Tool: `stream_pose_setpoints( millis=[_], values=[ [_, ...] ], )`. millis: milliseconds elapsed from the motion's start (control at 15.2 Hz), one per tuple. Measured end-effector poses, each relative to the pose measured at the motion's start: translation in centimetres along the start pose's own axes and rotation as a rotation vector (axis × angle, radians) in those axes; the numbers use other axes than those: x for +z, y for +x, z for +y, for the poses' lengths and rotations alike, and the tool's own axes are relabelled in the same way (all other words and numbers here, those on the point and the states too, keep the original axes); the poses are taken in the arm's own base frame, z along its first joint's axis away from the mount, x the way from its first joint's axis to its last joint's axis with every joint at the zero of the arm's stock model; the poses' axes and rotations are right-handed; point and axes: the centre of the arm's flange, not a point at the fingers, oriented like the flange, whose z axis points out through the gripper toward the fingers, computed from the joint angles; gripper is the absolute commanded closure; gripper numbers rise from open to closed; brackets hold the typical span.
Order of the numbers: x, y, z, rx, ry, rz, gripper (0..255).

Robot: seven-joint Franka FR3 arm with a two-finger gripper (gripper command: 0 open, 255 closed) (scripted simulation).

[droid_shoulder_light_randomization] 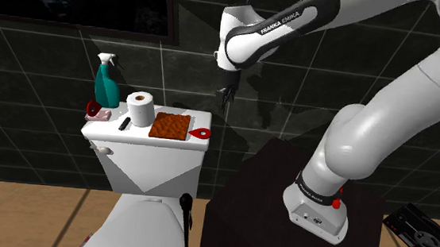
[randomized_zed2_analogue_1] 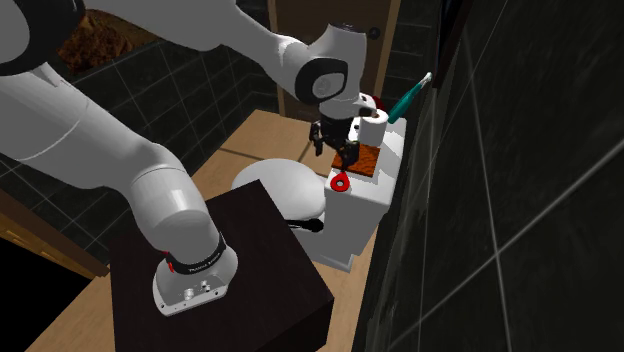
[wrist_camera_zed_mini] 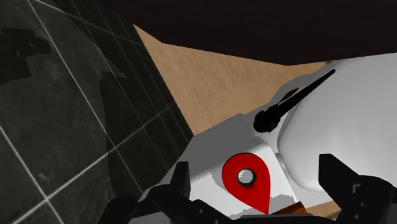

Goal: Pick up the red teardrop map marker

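Above one end of the white toilet tank lid (droid_shoulder_light_randomization: 110, 132), we hold our black two-finger gripper (droid_shoulder_light_randomization: 226, 100) wide open, framing the flat red teardrop map marker (wrist_camera_zed_mini: 247, 180) for descent.

**Bits I Can't See Whole**

In the shoulder view the toilet bowl (droid_shoulder_light_randomization: 143, 229) runs off the bottom edge. The little red thing (droid_shoulder_light_randomization: 94, 107) by the spray bottle (droid_shoulder_light_randomization: 106, 85) is too small to name. In the second exterior view the claw (randomized_zed2_analogue_1: 345, 160) hides some of the brown mat (randomized_zed2_analogue_1: 368, 158).
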Motion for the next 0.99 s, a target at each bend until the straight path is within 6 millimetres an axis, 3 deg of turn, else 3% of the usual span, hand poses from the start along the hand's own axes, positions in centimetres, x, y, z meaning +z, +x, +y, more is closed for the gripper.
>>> stream_pose_setpoints(
  millis=[660,990],
  values=[
    [9.7,8.1,-1.7,-0.162,-0.01,0.044,0],
    [12.9,9.1,-1.8,-0.185,-0.012,0.049,0]
  ],
)
